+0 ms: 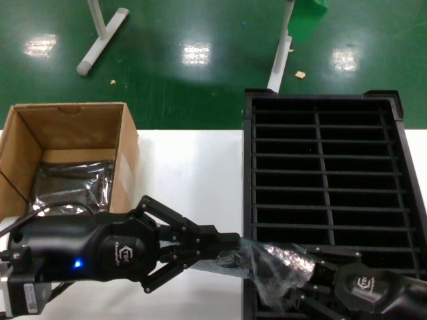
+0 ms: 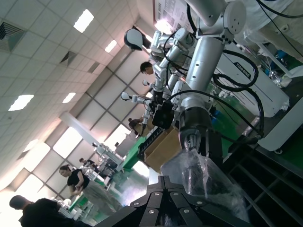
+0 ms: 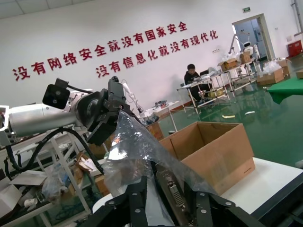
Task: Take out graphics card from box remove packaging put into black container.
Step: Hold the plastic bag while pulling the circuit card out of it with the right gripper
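Note:
The graphics card (image 3: 174, 193) shows its pale metal end bracket between the fingers of my right gripper (image 3: 170, 188), which is shut on it. In the head view this gripper (image 1: 301, 277) sits over the near right part of the black container (image 1: 320, 173). The crinkly clear packaging (image 1: 272, 261) still wraps the card and stretches left to my left gripper (image 1: 230, 241). The left gripper is shut on the bag's end, above the white table. From the left wrist, the shut tips (image 2: 165, 178) pinch the packaging (image 2: 208, 182). The brown box (image 1: 73, 143) stands open at the left.
Inside the box lie more shiny bagged items (image 1: 70, 190). The white table (image 1: 190, 173) runs between box and container. The container's slots hold nothing visible. White stand legs (image 1: 100, 37) rest on the green floor beyond the table.

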Motion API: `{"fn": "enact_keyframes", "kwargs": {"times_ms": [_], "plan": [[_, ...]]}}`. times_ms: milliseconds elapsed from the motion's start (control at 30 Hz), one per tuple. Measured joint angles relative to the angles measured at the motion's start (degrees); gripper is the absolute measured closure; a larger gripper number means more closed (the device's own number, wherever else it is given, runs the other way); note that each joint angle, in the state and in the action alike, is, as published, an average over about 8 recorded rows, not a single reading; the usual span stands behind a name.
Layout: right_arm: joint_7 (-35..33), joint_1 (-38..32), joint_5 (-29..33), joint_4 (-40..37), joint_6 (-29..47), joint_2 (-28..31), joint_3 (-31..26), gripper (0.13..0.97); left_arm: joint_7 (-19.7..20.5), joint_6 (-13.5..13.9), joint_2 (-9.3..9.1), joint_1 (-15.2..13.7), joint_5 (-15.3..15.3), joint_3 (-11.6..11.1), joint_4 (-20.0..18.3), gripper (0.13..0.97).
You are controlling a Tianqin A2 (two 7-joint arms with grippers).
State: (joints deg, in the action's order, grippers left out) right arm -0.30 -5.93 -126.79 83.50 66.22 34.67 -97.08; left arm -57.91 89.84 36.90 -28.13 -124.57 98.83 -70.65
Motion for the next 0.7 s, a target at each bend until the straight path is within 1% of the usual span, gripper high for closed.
{"fn": "enact_keyframes", "kwargs": {"times_ms": [67,333,633,700], "plan": [[0.1,0.0,0.0,0.1,0.0,0.0,0.0,0.719,0.2,0.0,-0.24,0.0,0.1,-0.1,-0.1,0.955],[0.5,-0.1,-0.2,0.0,0.3,0.2,-0.3,0.829,0.5,0.0,-0.88,-0.2,0.2,-0.1,0.0,0.955],[0.8,-0.4,-0.4,-0.4,0.9,0.4,-0.4,0.892,0.2,0.0,-0.87,-0.7,0.1,0.2,0.8,0.955],[0.8,-0.5,-0.4,-0.5,0.9,0.4,-0.4,0.892,0.0,0.1,-0.8,-0.8,0.1,0.4,1.1,0.955]]}}
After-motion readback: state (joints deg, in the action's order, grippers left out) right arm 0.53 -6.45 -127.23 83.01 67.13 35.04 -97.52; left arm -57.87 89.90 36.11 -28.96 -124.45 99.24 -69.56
